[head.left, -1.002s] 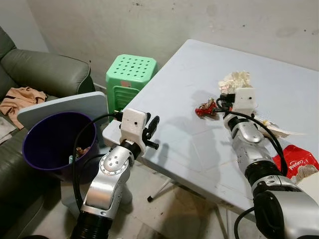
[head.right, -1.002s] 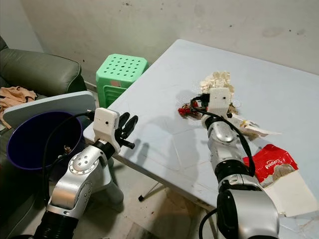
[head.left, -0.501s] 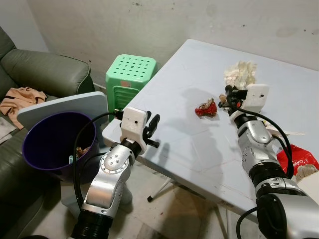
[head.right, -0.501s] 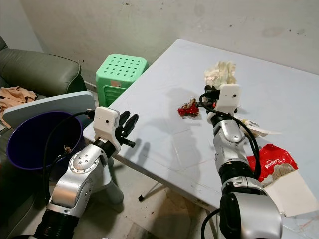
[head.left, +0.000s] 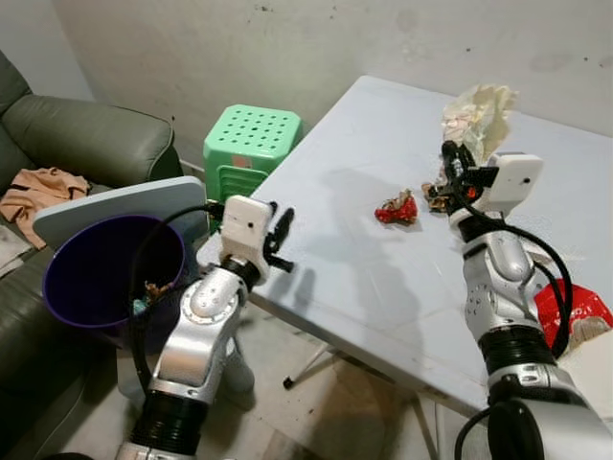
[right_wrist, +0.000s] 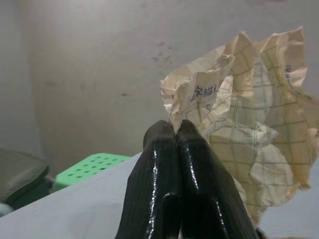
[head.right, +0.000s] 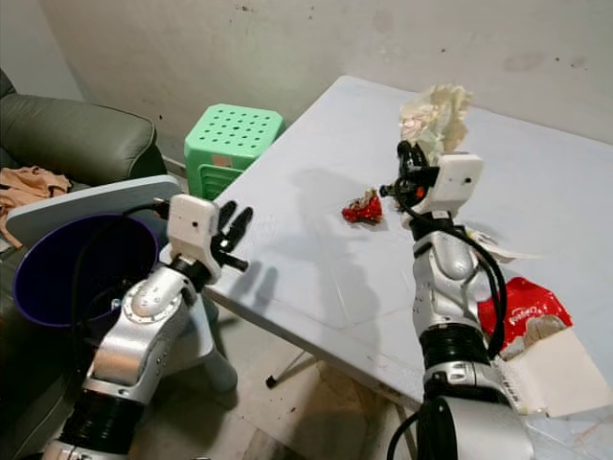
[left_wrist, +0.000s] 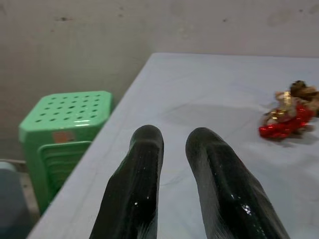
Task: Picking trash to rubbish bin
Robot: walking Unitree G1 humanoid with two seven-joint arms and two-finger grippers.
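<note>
My right gripper [head.left: 450,161] is raised above the white table [head.left: 335,259] and is shut on a crumpled cream paper [head.left: 479,110] with printed text; the paper [right_wrist: 254,124] rises past the closed fingertips. A small red wrapper [head.left: 396,209] lies on the table below and to the left of that gripper. My left gripper [head.left: 284,240] hovers at the table's near-left corner, open by a narrow gap with nothing in it. The purple rubbish bin [head.left: 59,278] stands on a grey plastic chair to the left, with some scraps inside.
A green plastic stool [head.left: 251,144] stands between the bin and the table. The grey chair's backrest is behind the bin. A dark sofa [head.left: 86,139] with an orange cloth [head.left: 38,187] is at far left. A red packet [head.left: 573,309] and white paper [head.right: 560,369] lie on the table's right.
My right gripper has lifted the crumpled paper off the table, up and to the right. The left arm has shifted slightly left, toward the bin.
</note>
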